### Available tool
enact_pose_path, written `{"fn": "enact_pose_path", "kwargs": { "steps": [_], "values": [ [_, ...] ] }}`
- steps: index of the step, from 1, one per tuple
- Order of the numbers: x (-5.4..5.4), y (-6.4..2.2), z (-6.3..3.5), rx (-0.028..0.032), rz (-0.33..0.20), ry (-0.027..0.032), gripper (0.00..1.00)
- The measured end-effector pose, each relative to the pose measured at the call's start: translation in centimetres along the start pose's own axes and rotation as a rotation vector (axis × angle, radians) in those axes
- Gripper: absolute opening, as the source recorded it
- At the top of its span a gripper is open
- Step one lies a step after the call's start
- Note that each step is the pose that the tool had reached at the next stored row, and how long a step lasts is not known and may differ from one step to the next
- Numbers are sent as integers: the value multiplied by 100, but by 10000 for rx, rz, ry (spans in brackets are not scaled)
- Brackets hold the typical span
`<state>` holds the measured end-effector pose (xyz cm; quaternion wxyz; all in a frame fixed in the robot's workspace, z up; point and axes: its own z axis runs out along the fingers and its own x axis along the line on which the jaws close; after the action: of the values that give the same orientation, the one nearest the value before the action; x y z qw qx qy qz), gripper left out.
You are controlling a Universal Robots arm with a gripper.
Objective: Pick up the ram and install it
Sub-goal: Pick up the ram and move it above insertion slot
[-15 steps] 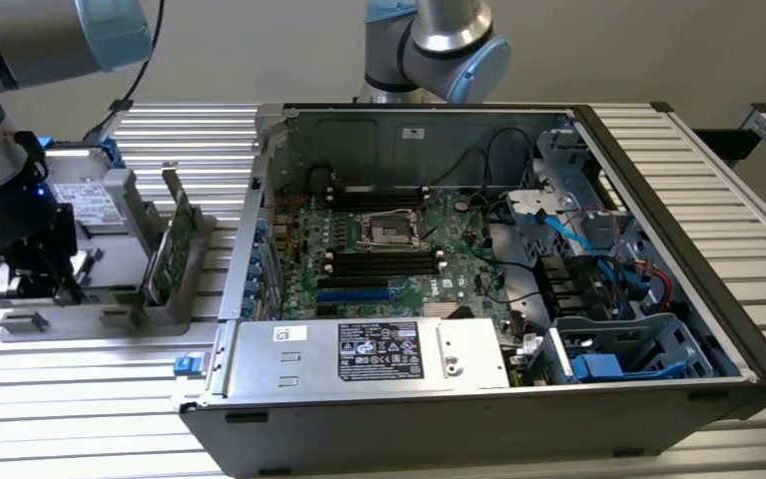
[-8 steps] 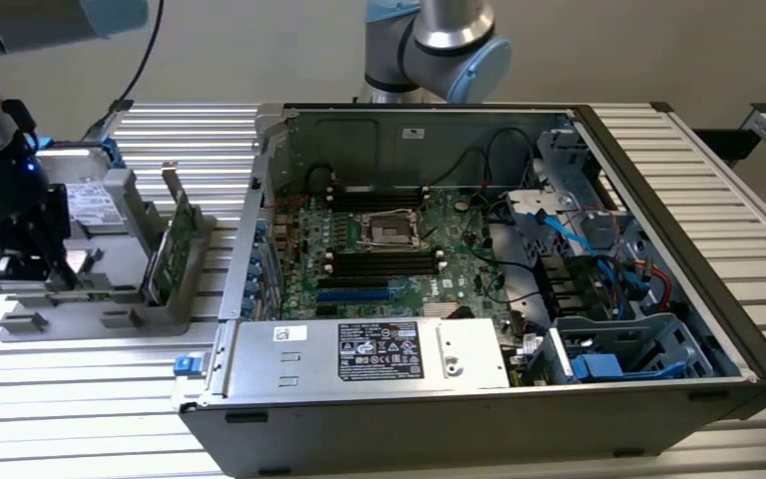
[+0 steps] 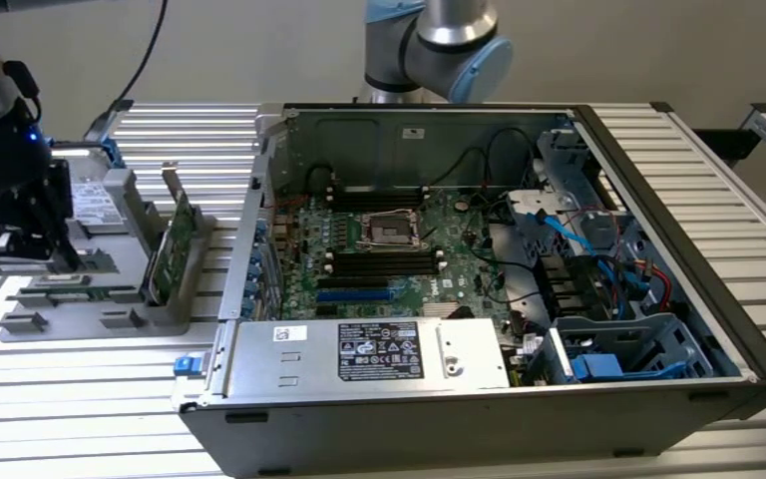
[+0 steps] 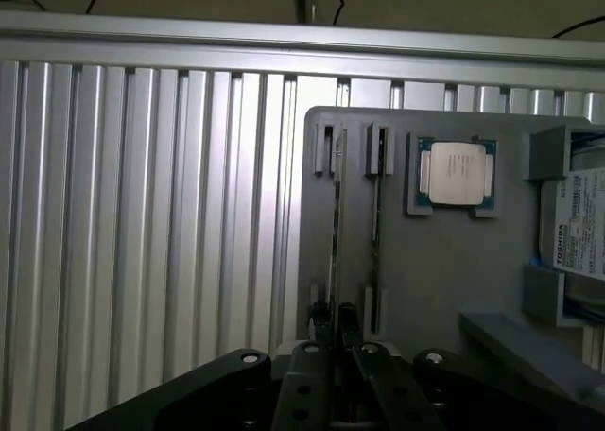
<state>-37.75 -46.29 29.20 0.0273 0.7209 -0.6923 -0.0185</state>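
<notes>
step: pickup; pincer (image 4: 335, 335) clenched on ram (image 4: 337, 223), lifted clear of holder (image 4: 444, 270), 9 o'clock of case (image 3: 490, 429).
need: carry across to the case.

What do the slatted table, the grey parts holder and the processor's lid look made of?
Table: ribbed aluminium, probably; brushed silver sheen. Parts holder: matte grey plastic, likely; no glare. Processor lid: pale satin metal, green board rim.

The open computer case (image 3: 463, 429) is seen obliquely from above; the grey parts tray (image 3: 71, 307) (image 4: 435, 261) — shared by 2 views — is viewed closely, straight down, from the wrist.
</notes>
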Motion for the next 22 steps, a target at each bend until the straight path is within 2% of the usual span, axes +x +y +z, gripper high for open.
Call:
{"fn": "enact_pose_path", "kwargs": {
  "steps": [6,9,15,19,22],
  "values": [
    [8,-113,-205,-61,-52,-91,14],
    [12,-204,-272,-64,-73,-187,14],
    [25,-461,-344,-52,-97,-460,14],
    [35,-640,-421,-43,-115,-689,14],
    [45,-770,-483,-36,-126,-837,14]
  ]
}}
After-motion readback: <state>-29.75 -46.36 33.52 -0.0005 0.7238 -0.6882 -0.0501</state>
